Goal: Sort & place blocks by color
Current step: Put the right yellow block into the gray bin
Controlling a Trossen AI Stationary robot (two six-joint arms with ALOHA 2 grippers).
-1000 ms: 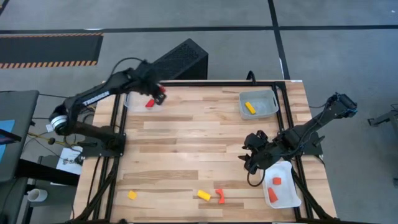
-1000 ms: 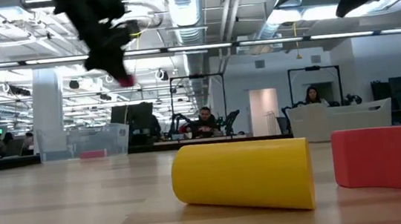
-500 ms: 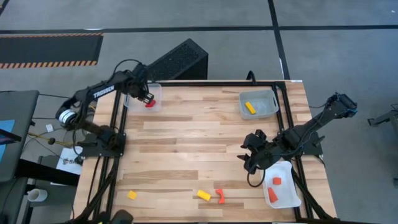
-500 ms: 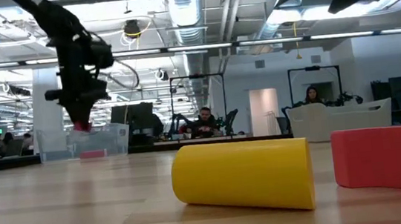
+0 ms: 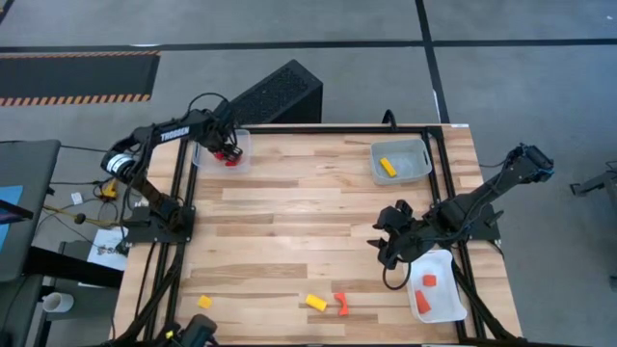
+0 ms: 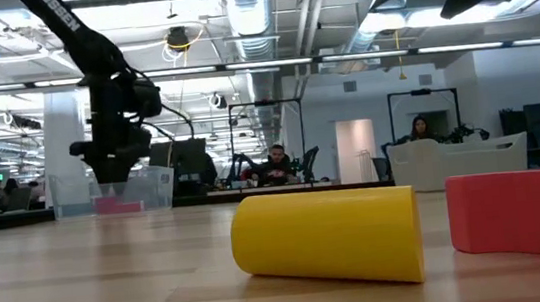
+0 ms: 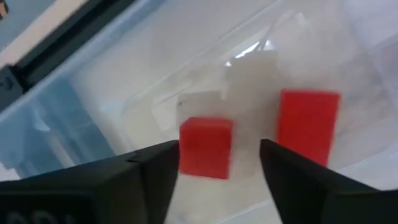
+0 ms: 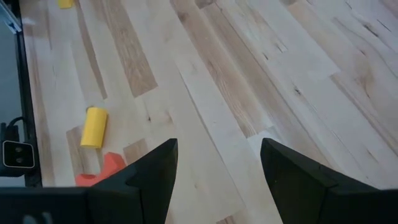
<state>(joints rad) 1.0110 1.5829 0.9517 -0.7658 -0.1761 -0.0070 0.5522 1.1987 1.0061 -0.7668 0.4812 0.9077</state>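
Your left gripper (image 5: 228,151) hangs over the clear plastic tray (image 5: 240,164) at the far left corner of the pale wooden table (image 5: 289,222). Its two dark fingers (image 7: 143,177) stand apart. Seen past them, a small red cube (image 7: 206,147) sits on the tray floor between the fingers but free of both, and a second red block (image 7: 308,127) lies just beside it. So the step in hand looks like the drop of a red piece into the red tray, and the release seems done.

Your right gripper (image 5: 388,248) waits near the right edge, its fingers parted and holding nothing, just beside a white tray (image 5: 449,306) with two orange blocks (image 5: 424,292). A second clear tray (image 5: 416,168) at the far right holds one yellow bar (image 5: 388,167).

Three pieces lie unsorted along the near edge:
- a small yellow cube (image 5: 204,302) toward the near left;
- a yellow cylinder (image 5: 316,303) near the middle;
- an orange curved piece (image 5: 340,304) just beside that cylinder.

Next, lift the left gripper straight up clear of the tray wall. The right gripper looks best placed for the orange curved piece. The cylinder may roll if nudged, so come down squarely over the curved piece.
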